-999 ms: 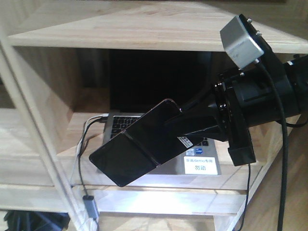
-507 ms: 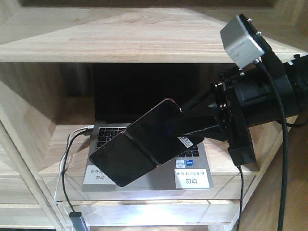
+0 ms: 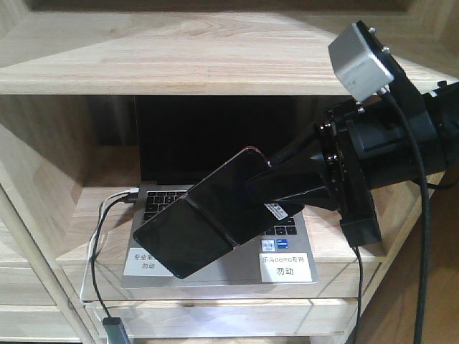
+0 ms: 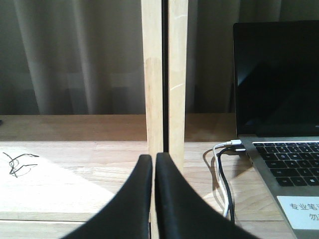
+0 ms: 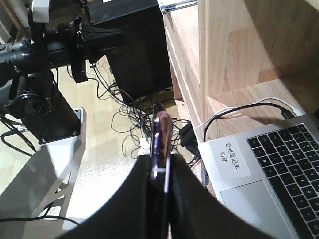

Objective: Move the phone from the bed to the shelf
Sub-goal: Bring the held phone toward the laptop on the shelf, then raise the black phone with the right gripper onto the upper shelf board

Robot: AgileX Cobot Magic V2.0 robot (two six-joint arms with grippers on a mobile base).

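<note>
The phone (image 3: pixel 204 222), a glossy black slab with a crease and a pinkish edge, hangs tilted in front of the shelf (image 3: pixel 215 50). It hovers in front of a laptop. My right gripper (image 3: pixel 269 188) is shut on its upper end. The right wrist view shows the phone (image 5: pixel 162 130) edge-on between the right gripper's (image 5: pixel 160 162) black fingers. My left gripper (image 4: pixel 153 158) is shut with nothing in it, pointing at a wooden upright (image 4: pixel 164 74) of the shelf just above a shelf board. The bed is out of view.
An open grey laptop (image 3: pixel 215 136) with white labels fills the shelf bay, and white and black cables (image 4: pixel 222 169) are plugged into its left side. In the right wrist view, tangled cables (image 5: pixel 127 117) and a black box (image 5: pixel 134 45) sit on the floor, with the left arm (image 5: pixel 50 45) beyond.
The shelf and laptop look larger and have shifted left in the front view, mostly in the first half second. The phone stays in the right gripper at the same tilt.
</note>
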